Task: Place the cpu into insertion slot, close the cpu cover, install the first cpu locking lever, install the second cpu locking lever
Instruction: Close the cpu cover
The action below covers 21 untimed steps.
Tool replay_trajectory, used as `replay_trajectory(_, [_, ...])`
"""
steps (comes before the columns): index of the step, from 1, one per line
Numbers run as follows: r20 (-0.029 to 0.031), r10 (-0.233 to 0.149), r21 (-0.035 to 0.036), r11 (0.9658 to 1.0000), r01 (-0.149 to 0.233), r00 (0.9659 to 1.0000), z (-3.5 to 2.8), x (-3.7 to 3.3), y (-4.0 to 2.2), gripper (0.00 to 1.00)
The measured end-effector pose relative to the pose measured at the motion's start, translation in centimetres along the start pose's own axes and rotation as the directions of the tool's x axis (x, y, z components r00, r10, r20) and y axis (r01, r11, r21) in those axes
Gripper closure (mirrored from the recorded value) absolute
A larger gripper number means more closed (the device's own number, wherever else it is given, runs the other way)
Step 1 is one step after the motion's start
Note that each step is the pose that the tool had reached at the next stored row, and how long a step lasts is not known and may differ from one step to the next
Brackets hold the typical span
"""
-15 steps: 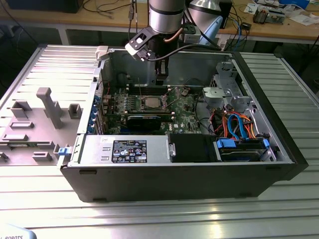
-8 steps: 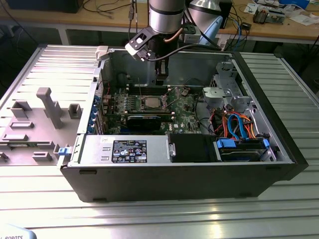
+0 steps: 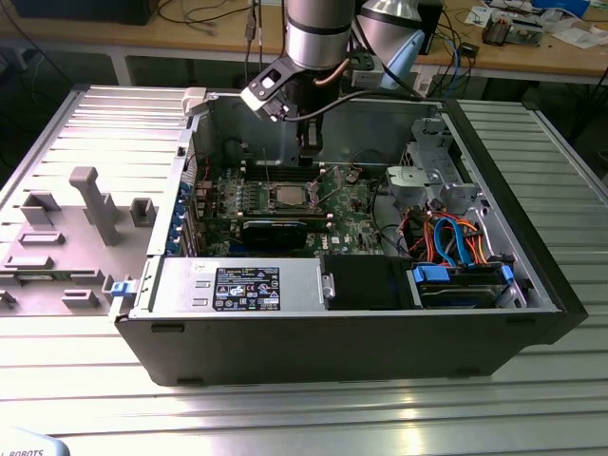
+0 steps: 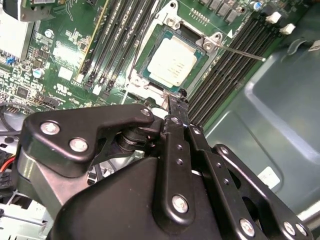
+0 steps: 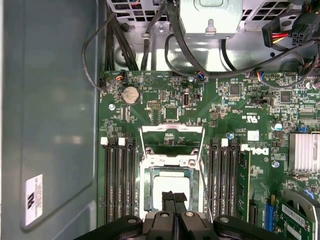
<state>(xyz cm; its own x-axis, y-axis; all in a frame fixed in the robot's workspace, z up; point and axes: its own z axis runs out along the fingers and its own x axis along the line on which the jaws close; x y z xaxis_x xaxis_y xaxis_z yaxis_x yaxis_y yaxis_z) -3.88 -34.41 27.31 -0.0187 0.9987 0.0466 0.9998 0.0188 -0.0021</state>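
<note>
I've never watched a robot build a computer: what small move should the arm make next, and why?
Probably a small move to the cpu cover, to swing it down. The cpu already lies in the insertion slot, the cover looks raised open beside it, and the shut, empty gripper is over the chip.

We saw a silver arm [image 3: 318, 33] with a brown cable [image 3: 328, 76]; its black hand [image 4: 176, 100] had matte links [image 4: 85, 131] and round silver screws [image 4: 78, 145].

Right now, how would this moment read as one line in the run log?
cpu: seated in insertion slot | gripper: shut, tips near slot edge
</note>
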Motion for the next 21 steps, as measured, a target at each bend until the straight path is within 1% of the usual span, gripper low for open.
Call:
replay_trajectory(2, [-0.0001, 0.000, -0.0001, 1.0000, 0.000, 1.0000, 0.29, -0.02, 0.37, 0.89])
replay_trajectory(5, [0.0007, 0.000, -0.0001, 1.0000, 0.000, 1.0000, 0.41, -0.02, 0.98, 0.89])
replay_trajectory(6, [0.0023, 0.000, -0.0005, 1.0000, 0.000, 1.0000, 0.47, -0.03, 1.28, 0.89])
replay_trajectory(8, [0.0037, 0.000, -0.0013, 1.0000, 0.000, 1.0000, 0.52, -0.04, 1.69, 0.89])
replay_trajectory(11, [0.0042, -0.021, -0.0005, 0.9998, 0.021, 0.9998, 0.58, -0.06, 2.16, 0.89])
replay_trajectory(14, [0.0042, -0.022, -0.0006, 0.9998, 0.022, 0.9998, 0.60, -0.07, 2.61, 0.89])
replay_trajectory(15, [0.0046, -0.022, -0.0005, 0.9998, 0.022, 0.9997, 0.60, -0.07, 3.00, 0.89])
replay_trajectory(17, [0.0053, -0.022, -0.0005, 0.9998, 0.022, 0.9997, 0.61, -0.08, 3.47, 0.89])
replay_trajectory(21, [0.0060, -0.022, -0.0003, 0.9998, 0.022, 0.9997, 0.65, -0.09, 4.13, 0.89])
